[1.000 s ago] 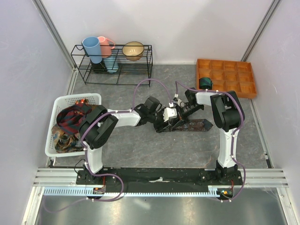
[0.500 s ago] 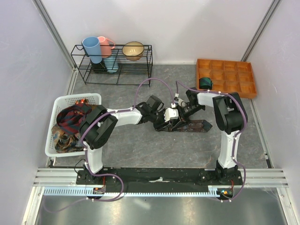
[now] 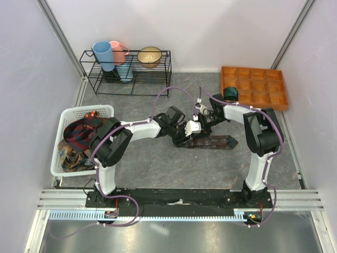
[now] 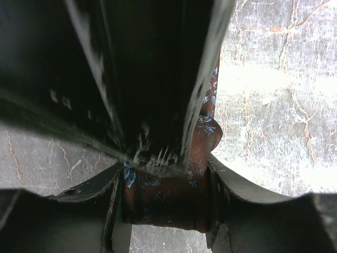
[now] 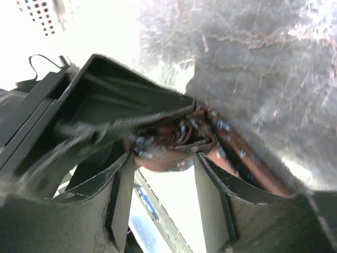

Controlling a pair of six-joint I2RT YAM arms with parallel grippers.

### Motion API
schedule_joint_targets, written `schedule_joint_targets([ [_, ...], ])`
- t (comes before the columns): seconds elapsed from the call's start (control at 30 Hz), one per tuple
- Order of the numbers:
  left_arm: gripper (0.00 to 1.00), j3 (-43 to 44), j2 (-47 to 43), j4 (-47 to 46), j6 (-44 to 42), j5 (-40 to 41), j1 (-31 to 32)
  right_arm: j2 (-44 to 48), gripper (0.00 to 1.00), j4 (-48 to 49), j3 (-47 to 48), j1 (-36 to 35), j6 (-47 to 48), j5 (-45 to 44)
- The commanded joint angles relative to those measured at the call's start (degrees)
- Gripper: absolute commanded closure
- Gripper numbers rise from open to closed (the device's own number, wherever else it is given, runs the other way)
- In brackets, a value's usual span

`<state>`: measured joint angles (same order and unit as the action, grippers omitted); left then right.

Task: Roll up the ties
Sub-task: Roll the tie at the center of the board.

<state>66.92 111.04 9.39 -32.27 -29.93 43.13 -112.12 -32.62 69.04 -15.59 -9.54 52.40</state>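
on the worktop (image 3: 158,168), the left gripper (image 4: 163,197) clamps the rolled end of the maroon tie (image 3: 217,142) — its tail lies flat to the right. just beyond, the right gripper (image 5: 160,176) has let go, jaws now parted — rolling looks unfinished.

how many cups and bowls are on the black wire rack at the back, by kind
cups: 3 (blue cup, pink cup, pale teal cup)
bowls: 1 (amber bowl)
total: 4
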Motion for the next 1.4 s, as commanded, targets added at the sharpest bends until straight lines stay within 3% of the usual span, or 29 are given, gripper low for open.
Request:
schedule_joint_targets([
  [0.0, 0.87, 0.7, 2.0, 4.1, -1.7, 2.4, -0.1, -3.1, 0.48, 4.5, 0.1, -0.8, -3.0, -3.4],
  [0.07, 0.87, 0.7, 2.0, 4.3, -1.8, 2.4, -0.1, -4.2, 0.55, 4.5, 0.1, -0.8, -2.7, -4.7],
  [0.1, 0.86, 0.7, 1.9, 4.3, -1.9, 2.5, -0.1, -4.3, 0.70, 4.5, 0.0, -0.8, -2.7, -4.8],
  [0.17, 0.84, 0.8, 2.0, 4.3, -1.9, 2.8, -0.1, -4.7, 0.83, 4.1, -0.1, -0.8, -2.4, -4.9],
  [0.2, 0.78, 1.3, 2.0, 4.4, -1.6, 2.9, -0.1, -4.7, 0.96, 3.6, -0.2, -0.8, -2.0, -5.6],
  [0.23, 0.74, 1.6, 2.2, 4.8, -1.3, 3.0, -0.1, -4.8, 1.00, 2.4, -0.1, -0.8, -0.4, -5.9],
  [0.43, 0.44, 3.0, 1.4, 3.5, 3.1, 2.4, -0.2, -3.7, 1.00, -0.5, -1.7, -0.5, 3.8, -11.8],
  [0.5, 0.30, 1.9, -0.8, 0.6, 3.8, 0.2, -0.2, -3.3, 1.00, -0.7, -2.4, -0.6, 5.0, -14.4],
  [0.7, 0.20, 0.9, -3.2, -3.8, 6.3, -3.4, -0.2, -1.9, 1.00, -1.0, -3.6, -0.6, 6.5, -25.8],
  [1.13, 0.19, -0.6, -0.1, -11.0, 8.6, -4.2, -0.1, -2.3, 1.00, -0.1, -2.8, -2.2, 6.5, -30.9],
  [1.23, 0.28, 0.1, 1.3, -11.1, 9.1, -3.6, -0.1, -3.2, 1.00, 0.1, -1.5, -2.6, 6.4, -29.6],
  [1.33, 0.44, -0.4, 1.3, -11.1, 8.5, -2.1, 0.0, -4.7, 1.00, 0.5, 0.8, -2.9, 5.9, -29.0],
  [1.37, 0.53, -1.3, 0.9, -11.1, 8.6, -0.3, -0.1, -5.2, 1.00, 0.5, 1.5, -2.9, 5.8, -28.9],
])
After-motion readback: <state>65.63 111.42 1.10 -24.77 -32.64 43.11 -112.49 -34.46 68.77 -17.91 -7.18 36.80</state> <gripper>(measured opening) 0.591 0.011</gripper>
